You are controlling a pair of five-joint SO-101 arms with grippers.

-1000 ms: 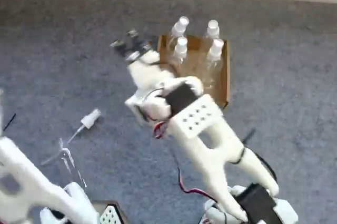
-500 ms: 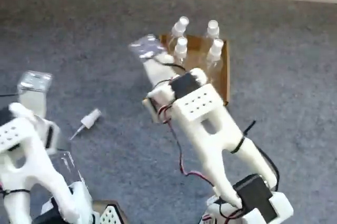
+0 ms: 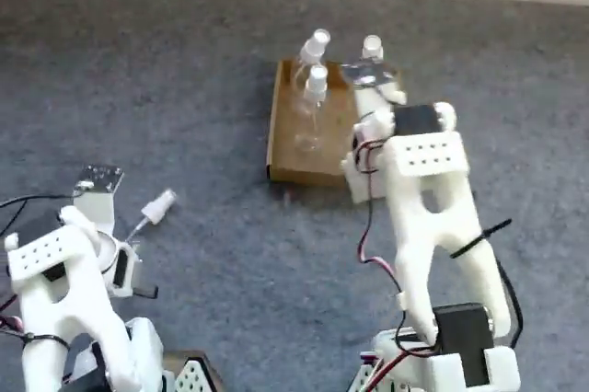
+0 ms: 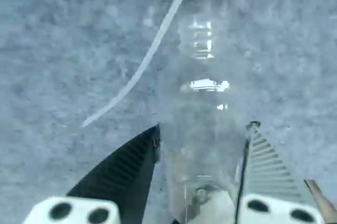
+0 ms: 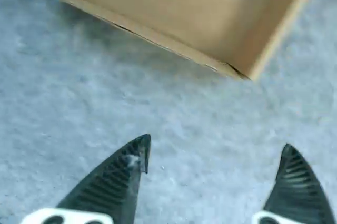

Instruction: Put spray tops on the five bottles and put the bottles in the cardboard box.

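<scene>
Close in, the left gripper (image 4: 202, 128) is spread open astride the clear bottle (image 4: 202, 90) lying on the carpet (image 4: 63, 50). From above, the spray top (image 3: 156, 211) lies left of centre and the cardboard box (image 3: 285, 125) upper centre. The right gripper (image 5: 216, 153) gapes empty beside it.

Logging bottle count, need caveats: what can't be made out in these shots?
High view: white right arm covers the right side of the brown cardboard box; bottles there can't be counted.
Right wrist view: box cut off by the edge, contents blurred.
High view: white left arm hides the clear plastic bottle.
Left wrist view: loose white spray top's head is cut off by the edge.
</scene>
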